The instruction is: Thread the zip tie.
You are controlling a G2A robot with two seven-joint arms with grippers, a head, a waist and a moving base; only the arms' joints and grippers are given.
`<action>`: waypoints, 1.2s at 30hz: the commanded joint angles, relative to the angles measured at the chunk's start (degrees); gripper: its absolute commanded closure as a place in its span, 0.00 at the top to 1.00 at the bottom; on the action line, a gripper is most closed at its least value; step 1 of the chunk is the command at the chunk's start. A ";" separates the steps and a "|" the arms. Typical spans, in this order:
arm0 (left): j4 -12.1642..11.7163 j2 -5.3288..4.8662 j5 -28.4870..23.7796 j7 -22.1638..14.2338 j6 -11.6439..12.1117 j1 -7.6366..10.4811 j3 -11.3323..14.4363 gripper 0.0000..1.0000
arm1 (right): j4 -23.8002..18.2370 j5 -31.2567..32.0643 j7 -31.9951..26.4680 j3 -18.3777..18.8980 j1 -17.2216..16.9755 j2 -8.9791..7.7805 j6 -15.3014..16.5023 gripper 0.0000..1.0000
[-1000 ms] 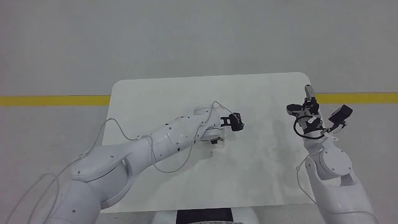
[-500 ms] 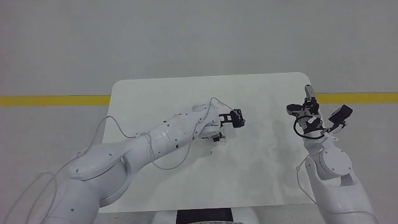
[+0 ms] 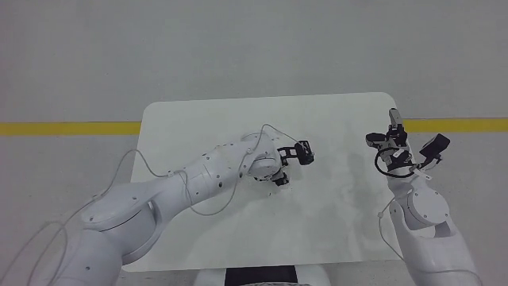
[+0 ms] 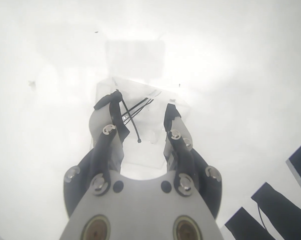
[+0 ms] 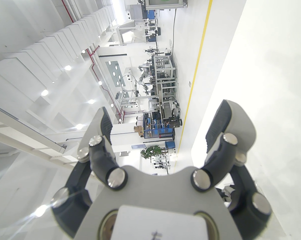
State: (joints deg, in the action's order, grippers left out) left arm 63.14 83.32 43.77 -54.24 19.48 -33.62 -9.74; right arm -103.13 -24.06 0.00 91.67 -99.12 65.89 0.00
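From the top view, the left arm stretches across the white table and its left gripper sits low over the middle of the tabletop. The right gripper is held at the table's right edge, well apart from the other.

In the left wrist view, the left gripper is spread, with both fingers over a small clear box that stands on the table. A few thin black zip ties lie crossed inside the box, between the two fingers. One of them leans close against a fingertip (whether it actually touches cannot be told), and its small head points back toward the wrist. Nothing is pinched.

In the right wrist view, the right gripper is spread wide with nothing between its pads. It points out past the table's edge, toward a yellow floor line and the workshop beyond.
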 commanded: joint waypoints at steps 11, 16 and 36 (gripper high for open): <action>2.75 -1.47 -3.18 -4.73 0.00 0.16 0.00 0.41 | 0.00 0.00 0.00 0.00 0.00 0.00 0.00 1.00; 2.09 -1.12 -2.17 -5.19 0.00 -0.32 0.00 0.40 | 0.00 0.00 0.00 0.00 0.00 0.00 0.00 1.00; -2.40 1.40 -3.07 -5.82 0.00 -0.86 0.00 0.00 | 0.00 0.00 0.00 0.00 0.00 0.00 0.00 1.00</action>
State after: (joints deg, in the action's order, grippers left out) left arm 60.79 84.67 40.76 -60.03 19.48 -34.55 -9.74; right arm -103.13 -24.06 0.00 91.67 -99.12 65.89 0.00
